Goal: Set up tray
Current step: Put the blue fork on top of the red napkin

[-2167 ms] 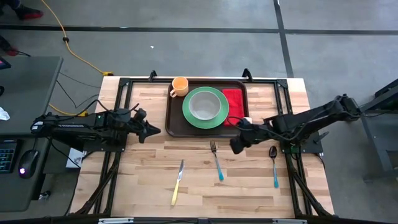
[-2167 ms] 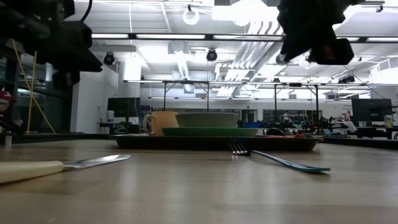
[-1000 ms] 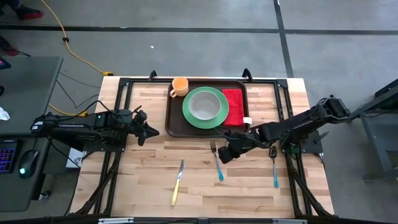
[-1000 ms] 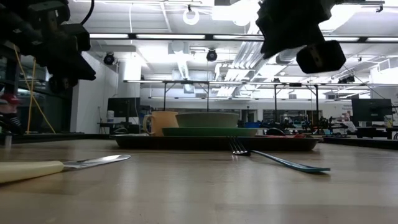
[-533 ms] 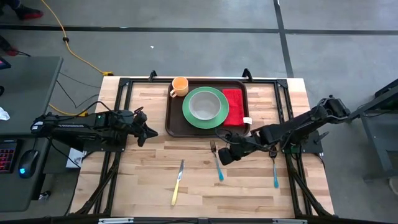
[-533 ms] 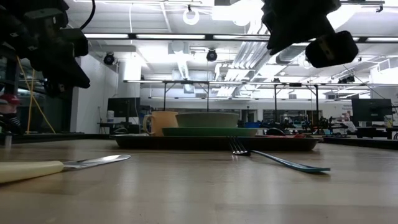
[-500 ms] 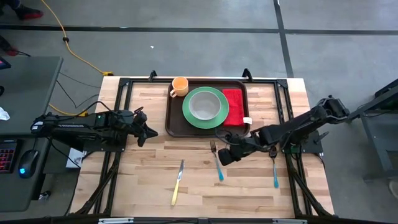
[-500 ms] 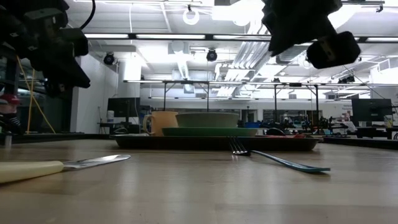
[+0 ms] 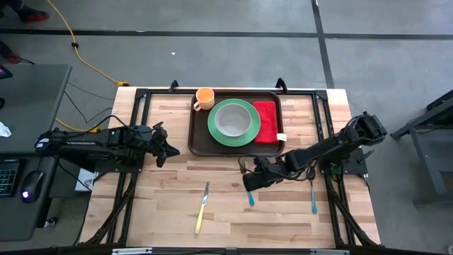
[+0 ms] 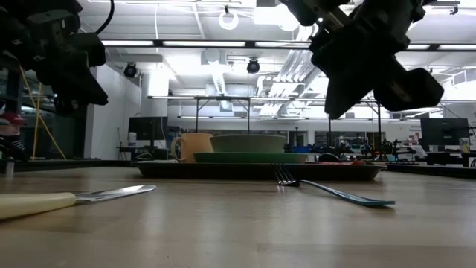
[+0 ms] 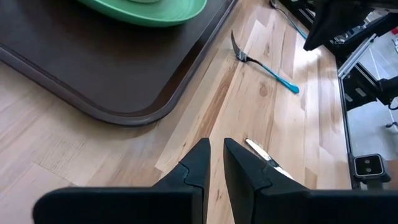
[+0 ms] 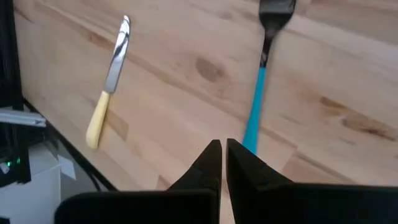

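Note:
The dark brown tray [image 9: 199, 139] lies at the table's far middle and carries a green plate [image 9: 232, 122] with a bowl, an orange mug [image 9: 204, 98] and a red napkin [image 9: 265, 120]. A blue-handled fork [image 12: 261, 81] lies flat on the wood in front of the tray. My right gripper [image 9: 248, 183] hangs shut above the fork's handle, clear of it, as the low view shows [image 10: 361, 82]. My left gripper [image 9: 167, 150] waits left of the tray [image 11: 93, 74], its fingers a narrow gap apart with nothing between them.
A yellow-handled knife [image 9: 202, 207] lies near the front, left of the fork. A blue-handled spoon [image 9: 313, 195] lies to the right, under my right arm. Black frame rails [image 9: 134, 106] border the table's far, left and right sides. Bare wood lies between knife and left rail.
My right gripper has come down and toward the table's left and near edge, ending over the fork's handle, and it has rolled about its own axis. It has closed from slightly open to shut. The fork, knife and tray have kept still.

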